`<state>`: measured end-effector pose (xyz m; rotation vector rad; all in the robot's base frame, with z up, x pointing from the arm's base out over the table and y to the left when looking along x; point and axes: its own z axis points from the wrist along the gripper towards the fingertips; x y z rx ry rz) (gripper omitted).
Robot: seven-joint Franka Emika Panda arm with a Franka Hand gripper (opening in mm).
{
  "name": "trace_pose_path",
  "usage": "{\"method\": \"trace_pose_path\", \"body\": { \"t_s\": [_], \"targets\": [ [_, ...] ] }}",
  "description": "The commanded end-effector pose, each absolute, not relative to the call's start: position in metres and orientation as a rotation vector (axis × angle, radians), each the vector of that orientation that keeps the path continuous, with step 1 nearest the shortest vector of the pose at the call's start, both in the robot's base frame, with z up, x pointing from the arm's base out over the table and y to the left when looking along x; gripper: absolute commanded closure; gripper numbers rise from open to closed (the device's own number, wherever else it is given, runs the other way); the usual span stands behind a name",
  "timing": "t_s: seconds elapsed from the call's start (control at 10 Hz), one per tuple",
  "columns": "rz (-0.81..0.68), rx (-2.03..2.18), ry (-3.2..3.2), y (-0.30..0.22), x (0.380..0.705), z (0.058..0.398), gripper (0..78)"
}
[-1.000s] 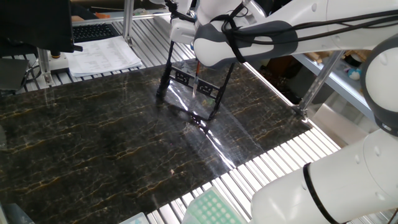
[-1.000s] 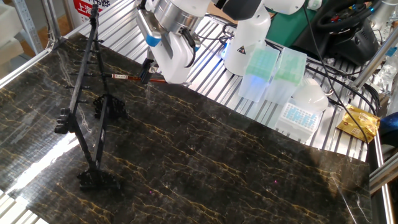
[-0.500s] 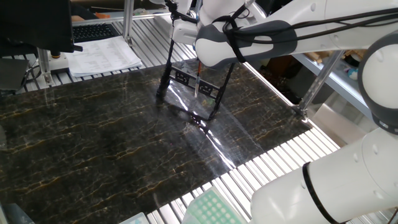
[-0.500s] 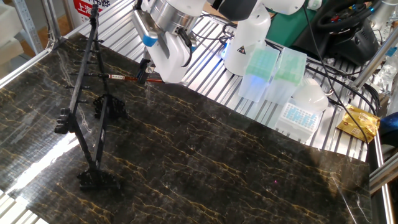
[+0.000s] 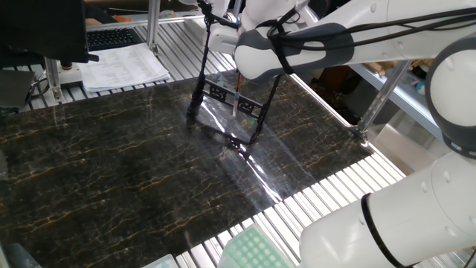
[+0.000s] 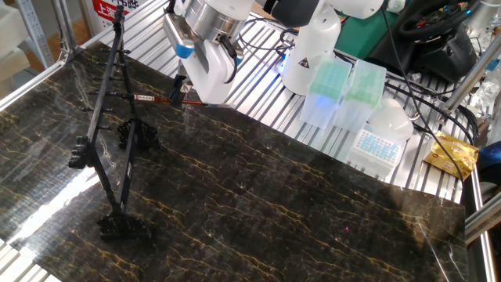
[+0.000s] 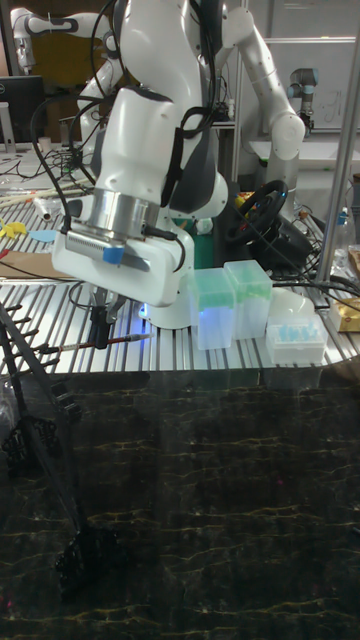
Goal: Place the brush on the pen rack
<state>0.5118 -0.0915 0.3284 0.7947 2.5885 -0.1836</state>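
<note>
The brush (image 6: 153, 99) is a thin reddish-brown stick held level in the air, its pale end pointing away from the pen rack (image 6: 109, 133). My gripper (image 6: 182, 88) is shut on its dark section, above the table's far edge. The black rod rack stands on the marble table, leaning, and the brush's handle end reaches its upper rods. In the tall fixed view the gripper (image 7: 100, 338) pinches the brush (image 7: 60, 347), with the rack (image 7: 45, 440) at the left below it. From the opposite side the brush (image 5: 236, 95) shows as a short reddish line in front of the rack (image 5: 227, 100); the fingers are hidden behind the arm.
Green pipette-tip boxes (image 6: 333, 90) and a white tip rack (image 6: 377, 143) sit on the slatted bench behind the dark marble table (image 6: 274, 211). A gold packet (image 6: 452, 154) lies at the right. Papers (image 5: 123, 67) and a keyboard lie on the other side.
My gripper has barely moved; the brush tip sits about where it was. The rack has not moved.
</note>
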Motion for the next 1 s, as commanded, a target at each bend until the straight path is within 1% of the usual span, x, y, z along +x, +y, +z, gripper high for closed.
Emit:
{"method": "trace_pose_path", "body": {
  "t_s": [0.1, 0.4, 0.5, 1.0],
  "targets": [
    [-0.164, 0.836, 2.576, -0.0914, 0.5124, 0.3294, 76.4],
    [-0.146, 0.899, 2.545, -0.0912, 0.5126, 0.3292, 76.4],
    [-0.146, 0.899, 2.545, -0.0912, 0.5126, 0.3292, 0.1],
    [-0.146, 0.899, 2.545, -0.0912, 0.5126, 0.3292, 0.1]
  ]
}}
